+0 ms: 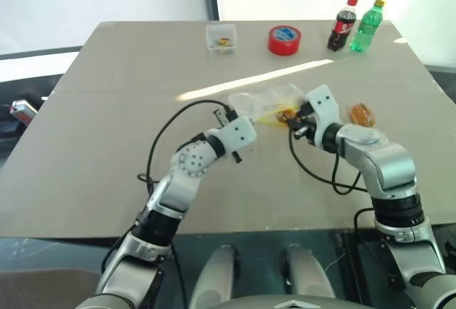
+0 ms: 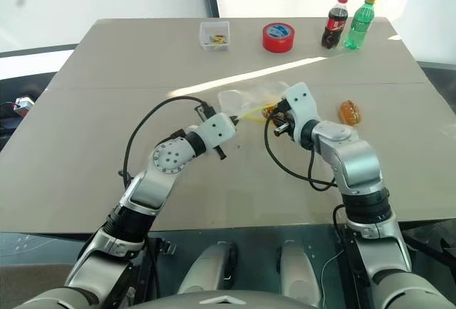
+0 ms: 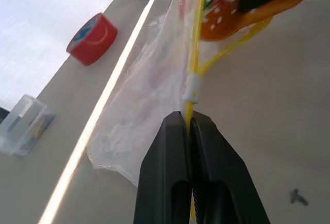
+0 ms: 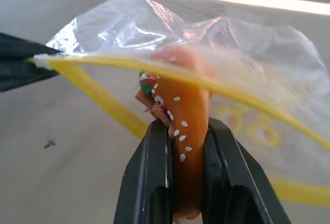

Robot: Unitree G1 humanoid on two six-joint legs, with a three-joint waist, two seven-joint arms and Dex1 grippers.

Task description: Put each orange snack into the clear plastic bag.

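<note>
Two orange snacks are in play: one burger-shaped, sesame-dotted snack [image 4: 185, 131] is clamped between the right gripper's [image 4: 186, 131] black fingers at the mouth of the clear plastic bag [image 4: 170, 33], and the other orange snack [image 1: 361, 114] lies on the table [image 1: 107, 110] just right of that arm, not yet handled. The left gripper [image 3: 188, 123] has its fingers pinched tight on the bag's yellow zip strip [image 3: 195, 53], holding the opening up off the table.

Main risk, as a judgement: the mouth is narrow and held at one point only, so the snack could catch on the yellow strip and push the whole bag away instead of sliding in. A hard push might also tug the thin strip out of the left pinch, letting the bag collapse. If the right fingers let go before the snack is past the strip, it would likely drop onto the table in front of the bag. The crinkly film could also fold across the opening.
</note>
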